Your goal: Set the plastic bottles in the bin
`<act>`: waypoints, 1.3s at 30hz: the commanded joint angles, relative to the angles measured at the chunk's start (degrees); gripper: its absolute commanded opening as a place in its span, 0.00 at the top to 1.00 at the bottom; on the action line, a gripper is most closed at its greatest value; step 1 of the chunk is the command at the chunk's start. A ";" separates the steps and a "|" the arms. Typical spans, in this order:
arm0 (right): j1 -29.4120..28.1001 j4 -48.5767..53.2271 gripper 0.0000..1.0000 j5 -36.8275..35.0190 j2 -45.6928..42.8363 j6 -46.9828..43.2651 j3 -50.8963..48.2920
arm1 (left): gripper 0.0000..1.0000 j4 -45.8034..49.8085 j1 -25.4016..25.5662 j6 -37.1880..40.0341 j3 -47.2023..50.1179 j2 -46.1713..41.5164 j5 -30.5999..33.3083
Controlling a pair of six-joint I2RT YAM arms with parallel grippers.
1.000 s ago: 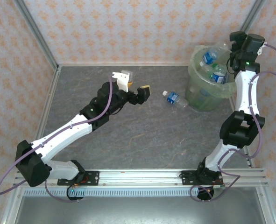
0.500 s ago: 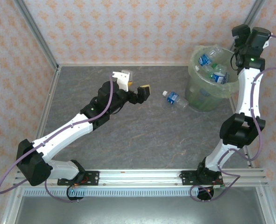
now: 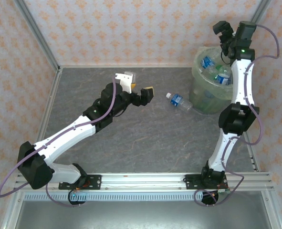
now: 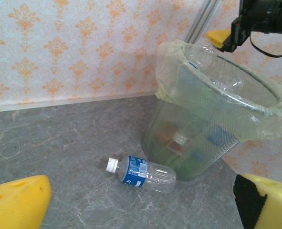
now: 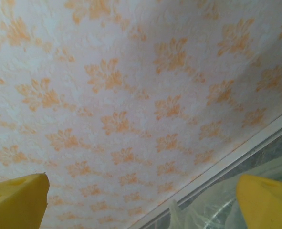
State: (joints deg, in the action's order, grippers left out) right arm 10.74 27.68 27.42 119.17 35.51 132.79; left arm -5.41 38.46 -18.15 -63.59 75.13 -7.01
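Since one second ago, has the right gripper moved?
Yes. In the top view the right gripper has swung left, from the bin's right rim to its far rim.

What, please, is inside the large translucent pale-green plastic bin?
The bin holds clear plastic bottles with blue labels, piled near its rim. Lower ones blur through the wall; its bottom is covered.

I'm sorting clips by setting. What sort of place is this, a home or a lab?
Most likely a lab test cell dressed to look homely: wallpapered panels held by aluminium posts, robot arms bolted to a metal rail, and a stone-look tabletop.
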 commanded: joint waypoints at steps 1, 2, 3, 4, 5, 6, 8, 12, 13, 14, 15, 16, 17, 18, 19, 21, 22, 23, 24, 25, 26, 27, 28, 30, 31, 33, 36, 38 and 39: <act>-0.37 1.88 0.00 2.61 1.20 -0.49 1.95 | 0.01 0.77 -0.78 -0.41 -0.13 -1.54 0.83; -0.46 2.96 0.00 2.12 1.32 -0.58 1.90 | 0.01 0.79 -0.76 -0.47 -0.09 -1.59 0.96; -0.50 3.88 0.00 1.74 1.35 -0.66 1.85 | 0.01 0.75 -0.77 -0.48 -0.04 -1.65 1.03; -0.54 4.93 0.00 1.15 1.24 -1.02 1.49 | 0.01 0.71 -0.76 -0.47 0.04 -1.63 1.05; -0.55 5.75 0.00 0.53 0.77 -1.46 0.91 | 0.01 0.59 -0.79 -0.52 0.09 -1.65 1.19; -0.49 5.94 0.00 0.29 0.20 -1.62 0.09 | 0.01 0.46 -0.80 -0.57 0.19 -1.54 1.23; -0.53 5.80 0.00 -0.78 -1.63 -2.14 -2.32 | 0.01 0.28 -0.75 -0.70 0.22 -1.40 1.21; -0.48 5.48 0.00 -4.02 -5.10 -3.27 -5.21 | 0.01 -0.13 -0.75 -0.96 0.08 -0.68 0.94; -0.46 5.20 0.00 -4.35 -5.72 -3.62 -5.29 | 0.01 -0.04 -0.75 -1.00 -0.08 -0.49 0.78; -0.51 5.03 0.00 -4.24 -6.10 -3.94 -4.91 | 0.01 -0.04 -0.75 -0.99 -0.15 -0.37 0.60; -0.51 5.18 0.00 -4.03 -6.24 -4.09 -4.27 | 0.01 -0.01 -0.76 -1.01 -0.24 -0.33 0.50; -0.53 5.52 0.00 -3.92 -6.17 -4.13 -2.83 | 0.01 -0.04 -0.78 -1.02 -0.28 -0.33 0.41; -0.60 6.00 0.00 -4.04 -6.15 -4.13 -1.50 | 0.01 -0.08 -0.75 -1.01 -0.28 -0.34 0.41; -0.72 6.30 0.00 -4.12 -6.19 -4.16 -0.67 | 0.01 -0.08 -0.76 -1.07 -0.30 -0.27 0.45; -0.88 6.42 0.00 -3.96 -6.43 -4.30 0.05 | 0.01 -0.10 -0.77 -1.09 -0.22 -0.26 0.37; -1.14 6.08 0.00 -3.26 -6.91 -4.37 0.12 | 0.01 -0.08 -0.75 -1.14 -0.20 -0.35 0.46; -1.37 5.91 0.00 -2.80 -7.10 -4.52 0.02 | 0.01 -0.27 -0.77 -1.18 0.00 -0.42 0.50; -1.55 5.81 0.00 -2.41 -7.11 -4.70 -0.07 | 0.01 -0.23 -0.83 -1.27 0.09 -0.43 0.50; -1.68 5.79 0.00 -1.94 -6.98 -4.85 -0.01 | 0.01 -0.19 -0.79 -1.32 0.22 -0.29 0.55; -1.78 6.00 0.00 -1.44 -6.87 -4.96 -0.08 | 0.01 -0.24 -0.84 -1.36 0.30 -0.21 0.78; -1.93 6.20 0.00 -1.02 -6.82 -5.00 -0.01 | 0.01 -0.18 -0.84 -1.36 0.39 -0.01 1.12; -2.17 6.41 0.00 -0.86 -6.84 -5.18 0.01 | 0.01 -0.10 -0.85 -1.81 0.56 0.24 1.97; -2.58 6.72 0.00 -1.12 -7.21 -5.58 0.01 | 0.01 -0.15 -0.88 -2.22 0.78 0.73 2.63; -3.57 6.94 0.00 -2.16 -8.16 -7.02 -0.21 | 0.01 -0.24 -1.06 -3.20 0.76 2.03 2.72; -4.11 7.19 0.00 -2.92 -8.82 -7.68 -0.38 | 0.01 -0.02 -1.21 -4.01 0.54 3.02 2.40; -4.66 7.46 0.00 -3.54 -10.65 -8.77 -1.36 | 0.01 0.71 -1.28 -6.14 -0.45 5.37 1.98; -4.94 7.49 0.00 -3.99 -14.56 -9.56 -4.91 | 0.05 1.84 -1.45 -9.95 -2.15 9.78 1.51; -5.20 6.77 0.00 -4.39 -18.11 -10.19 -8.56 | 0.09 2.08 -1.54 -13.10 -3.30 12.60 1.21; -5.18 6.29 0.00 -4.63 -20.12 -10.43 -10.67 | 0.10 2.12 -1.71 -14.96 -3.94 14.29 0.60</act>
State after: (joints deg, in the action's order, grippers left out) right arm 5.50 34.96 24.56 106.02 27.38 124.88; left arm -4.60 37.32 -26.92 -64.73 86.63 -5.54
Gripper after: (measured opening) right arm 0.996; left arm 0.909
